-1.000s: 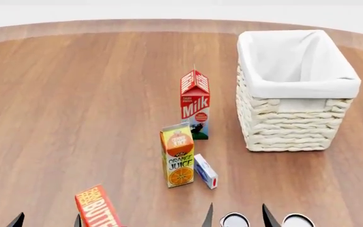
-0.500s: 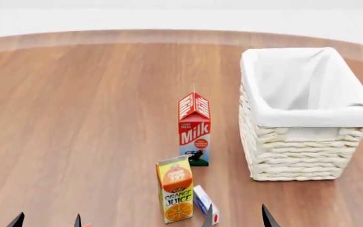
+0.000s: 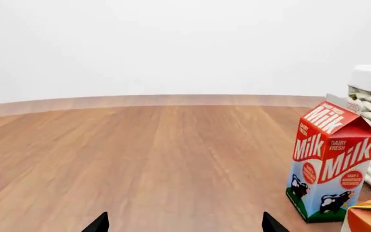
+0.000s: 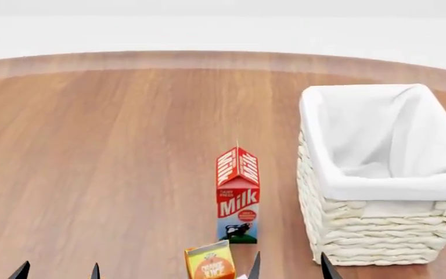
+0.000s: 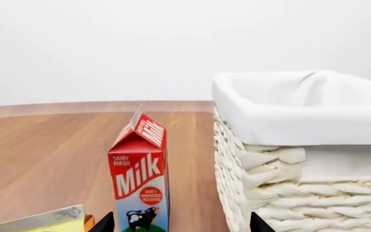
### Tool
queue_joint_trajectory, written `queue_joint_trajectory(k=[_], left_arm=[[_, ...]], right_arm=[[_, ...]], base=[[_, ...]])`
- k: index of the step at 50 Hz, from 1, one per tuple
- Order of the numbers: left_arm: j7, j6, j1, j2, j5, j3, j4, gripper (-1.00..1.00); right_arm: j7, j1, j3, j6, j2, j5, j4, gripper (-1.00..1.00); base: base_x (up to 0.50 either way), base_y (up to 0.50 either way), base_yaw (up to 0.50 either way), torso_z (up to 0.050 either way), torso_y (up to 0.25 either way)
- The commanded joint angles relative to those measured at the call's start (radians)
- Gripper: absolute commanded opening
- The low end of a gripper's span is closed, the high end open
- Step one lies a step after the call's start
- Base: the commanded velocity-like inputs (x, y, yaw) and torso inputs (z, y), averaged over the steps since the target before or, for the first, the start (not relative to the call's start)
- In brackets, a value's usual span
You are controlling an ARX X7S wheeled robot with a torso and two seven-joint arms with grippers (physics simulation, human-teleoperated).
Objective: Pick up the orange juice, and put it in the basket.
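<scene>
Only the yellow-orange top of the orange juice shows at the bottom edge of the head view, standing on the wooden table. Its corner also shows in the left wrist view and the right wrist view. The cream wicker basket with white lining stands to its right, farther back; its wall shows in the right wrist view. My left gripper is open, well left of the juice. My right gripper is open just right of the juice, holding nothing.
A red-and-white Milk carton stands upright behind the juice and left of the basket, also seen from the left wrist and the right wrist. The round table's far edge curves along the back.
The head view has tilted upward, so everything slid down the picture. The juice is now cut off at the bottom edge. The butter box has left the view, and only a sliver of the small white box still shows.
</scene>
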Motion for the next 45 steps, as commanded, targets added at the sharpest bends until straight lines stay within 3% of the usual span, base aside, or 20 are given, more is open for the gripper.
queue_joint_trajectory(k=[1, 9, 45], left_arm=[[-0.007, 0.002, -0.001, -0.006, -0.006, 0.008, 0.0, 1.0], [-0.012, 0.003, -0.002, -0.01, -0.01, 0.012, -0.001, 1.0], [-0.031, 0.008, -0.005, -0.026, -0.026, 0.033, -0.002, 1.0]], right_arm=[[0.008, 0.001, -0.011, -0.003, 0.006, 0.004, 0.001, 1.0], [0.014, -0.005, -0.018, -0.003, 0.01, 0.006, -0.003, 1.0], [0.032, -0.024, -0.047, 0.01, 0.033, 0.026, -0.061, 1.0]], base=[[0.29, 0.0, 0.0, 0.0, 0.0], [0.28, 0.0, 0.0, 0.0, 0.0], [0.0, 0.0, 0.0, 0.0, 0.0]])
